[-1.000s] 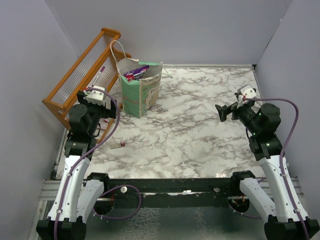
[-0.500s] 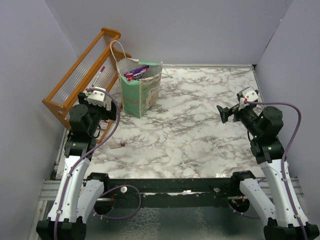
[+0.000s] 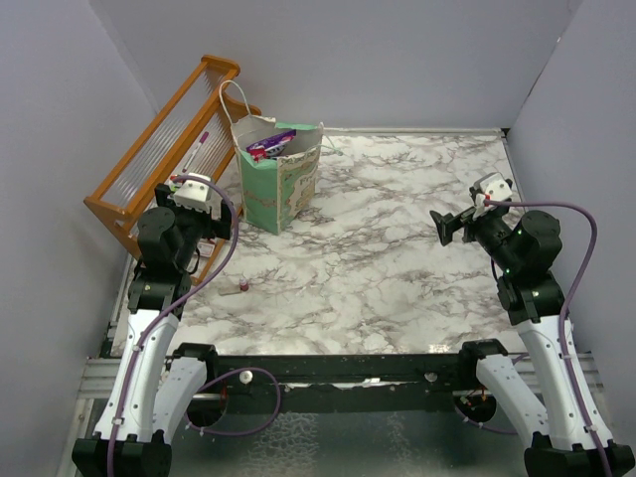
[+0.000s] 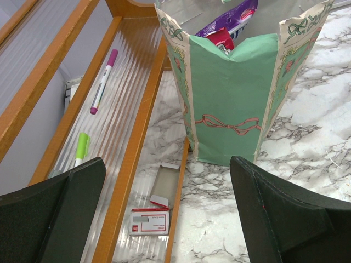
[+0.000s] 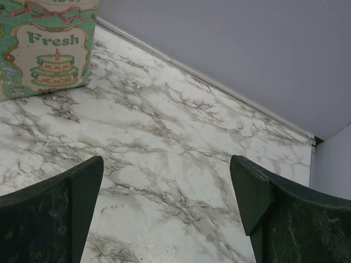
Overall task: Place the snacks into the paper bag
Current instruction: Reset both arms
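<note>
Nearest me, along the near-left stretch of the worktop (image 3: 397, 258), a tiny red-capped tube (image 3: 241, 286) lies alone on the marble; it is no snack. Just beyond it, by the left edge, my left gripper (image 4: 165, 170) hangs with its fingers spread wide and nothing between them. Over by the right edge the right gripper (image 5: 166, 164) is likewise parted and empty. The bag (image 3: 281, 189) stands upright toward the far-left corner, mouth up, just beside the orange rack (image 3: 221, 68) along the left edge. It sits straight ahead of the left gripper and slightly right, so that arm is plainly the nearer; the right one is well apart, with open marble between. The snacks (image 3: 270, 144) show only at the bag's mouth: a purple packet (image 4: 233, 19) and a red one (image 4: 222, 39) poking above the rim. I see no packet loose on the marble, so I judge the loading nearly or fully done. How many lie deeper I cannot tell, since the bag's walls hide them, and the ground behind the bag is hidden too.
</note>
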{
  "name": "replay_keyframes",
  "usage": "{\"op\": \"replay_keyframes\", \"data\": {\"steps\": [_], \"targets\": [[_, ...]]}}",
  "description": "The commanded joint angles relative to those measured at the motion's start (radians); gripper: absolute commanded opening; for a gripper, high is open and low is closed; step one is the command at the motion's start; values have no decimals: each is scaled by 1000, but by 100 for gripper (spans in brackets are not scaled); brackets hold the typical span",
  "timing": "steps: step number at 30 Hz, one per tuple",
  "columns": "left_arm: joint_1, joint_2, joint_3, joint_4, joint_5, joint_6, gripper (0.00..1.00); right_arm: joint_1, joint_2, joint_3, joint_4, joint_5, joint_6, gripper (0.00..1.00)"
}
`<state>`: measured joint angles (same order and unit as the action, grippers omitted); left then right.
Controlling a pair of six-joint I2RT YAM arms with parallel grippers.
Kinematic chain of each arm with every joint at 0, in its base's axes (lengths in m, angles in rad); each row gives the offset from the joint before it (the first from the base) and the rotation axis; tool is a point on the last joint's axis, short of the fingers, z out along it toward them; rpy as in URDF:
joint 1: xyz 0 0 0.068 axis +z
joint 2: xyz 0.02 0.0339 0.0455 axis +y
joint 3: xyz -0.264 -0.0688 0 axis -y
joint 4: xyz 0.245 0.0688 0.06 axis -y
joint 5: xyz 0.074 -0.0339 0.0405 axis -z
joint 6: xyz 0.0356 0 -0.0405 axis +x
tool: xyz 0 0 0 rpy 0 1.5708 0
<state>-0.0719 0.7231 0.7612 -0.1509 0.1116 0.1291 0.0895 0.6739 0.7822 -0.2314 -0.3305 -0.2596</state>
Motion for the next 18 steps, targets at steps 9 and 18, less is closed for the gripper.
{"op": "replay_keyframes", "data": {"steps": [9,18], "targets": [[4,-4,11,1,14,9,99,-8,-17,-17,-5,-35,-13,99],[4,-6,12,-6,7,8,99,-8,-13,-15,-9,-39,-12,99]]}}
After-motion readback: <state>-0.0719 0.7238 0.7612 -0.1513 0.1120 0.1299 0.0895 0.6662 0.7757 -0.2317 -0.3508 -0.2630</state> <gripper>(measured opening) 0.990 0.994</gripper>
